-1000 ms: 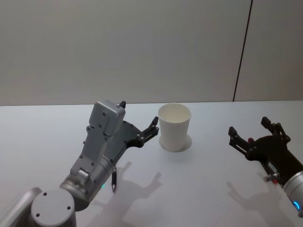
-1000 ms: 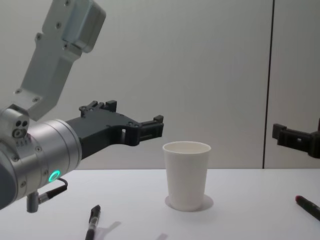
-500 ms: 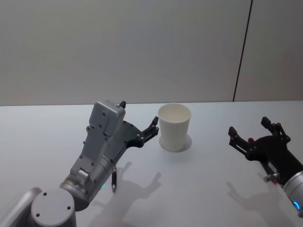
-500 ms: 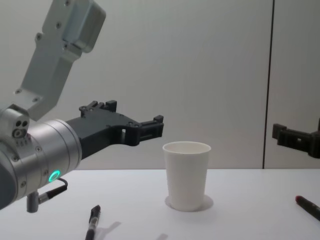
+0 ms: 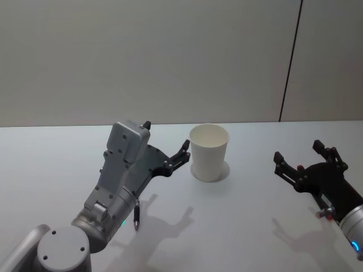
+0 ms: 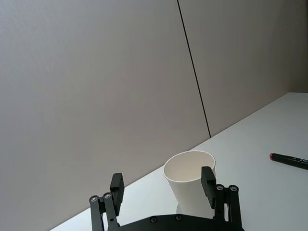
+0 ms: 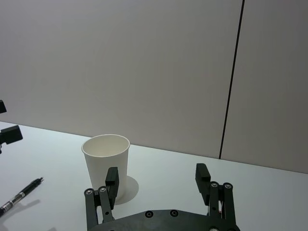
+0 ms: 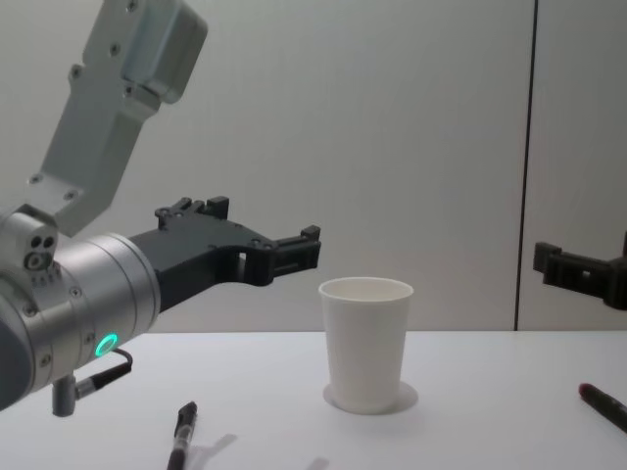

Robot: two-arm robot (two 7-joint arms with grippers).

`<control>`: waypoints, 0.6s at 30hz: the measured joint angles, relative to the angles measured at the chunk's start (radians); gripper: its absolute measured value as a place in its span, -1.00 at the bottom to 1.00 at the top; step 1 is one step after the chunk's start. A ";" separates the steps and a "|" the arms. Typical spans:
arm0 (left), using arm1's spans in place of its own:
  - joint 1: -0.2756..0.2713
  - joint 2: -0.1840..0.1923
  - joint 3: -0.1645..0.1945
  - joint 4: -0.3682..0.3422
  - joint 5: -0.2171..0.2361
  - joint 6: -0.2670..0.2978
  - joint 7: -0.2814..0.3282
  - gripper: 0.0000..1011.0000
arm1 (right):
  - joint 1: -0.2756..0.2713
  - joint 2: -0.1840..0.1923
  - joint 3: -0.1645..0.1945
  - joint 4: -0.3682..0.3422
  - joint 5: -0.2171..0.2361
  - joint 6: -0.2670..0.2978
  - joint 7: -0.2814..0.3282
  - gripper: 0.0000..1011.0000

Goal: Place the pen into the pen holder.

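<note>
The pen holder, a white paper cup [image 5: 209, 152], stands upright and empty at the table's middle, also seen from the chest [image 8: 365, 343]. A black pen [image 5: 136, 216] lies on the table under my left arm, to the cup's left [image 8: 182, 434]. A second dark pen with a red end [image 8: 602, 402] lies at the right, below my right arm. My left gripper [image 5: 165, 137] hovers open just left of the cup, above the table, holding nothing. My right gripper [image 5: 299, 152] hovers open to the cup's right, empty too. The left wrist view frames the cup [image 6: 186, 185] between open fingers.
The white table [image 5: 244, 226] runs back to a plain grey wall with one dark vertical seam [image 5: 290, 62]. Room lies open between the cup and each gripper.
</note>
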 joint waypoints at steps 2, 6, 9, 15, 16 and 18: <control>0.000 0.000 0.000 0.000 0.000 0.000 0.000 0.98 | 0.000 0.000 0.000 0.000 0.000 0.000 0.000 0.98; 0.000 0.000 0.000 0.000 0.000 0.000 0.000 0.98 | 0.001 0.000 0.001 0.000 0.002 0.001 0.004 0.98; 0.000 0.000 0.000 0.000 0.000 0.000 0.000 0.98 | 0.003 0.003 0.004 0.001 0.007 0.003 0.012 0.98; 0.000 0.000 0.000 0.000 0.000 0.000 0.000 0.98 | 0.007 0.009 0.012 0.003 0.019 0.012 0.028 0.98; 0.000 0.000 0.000 0.000 0.000 0.000 0.000 0.98 | 0.009 0.011 0.014 0.004 0.024 0.018 0.030 0.98; 0.000 0.000 0.000 0.000 0.000 0.000 0.000 0.98 | 0.012 0.013 0.018 0.006 0.030 0.026 0.035 0.98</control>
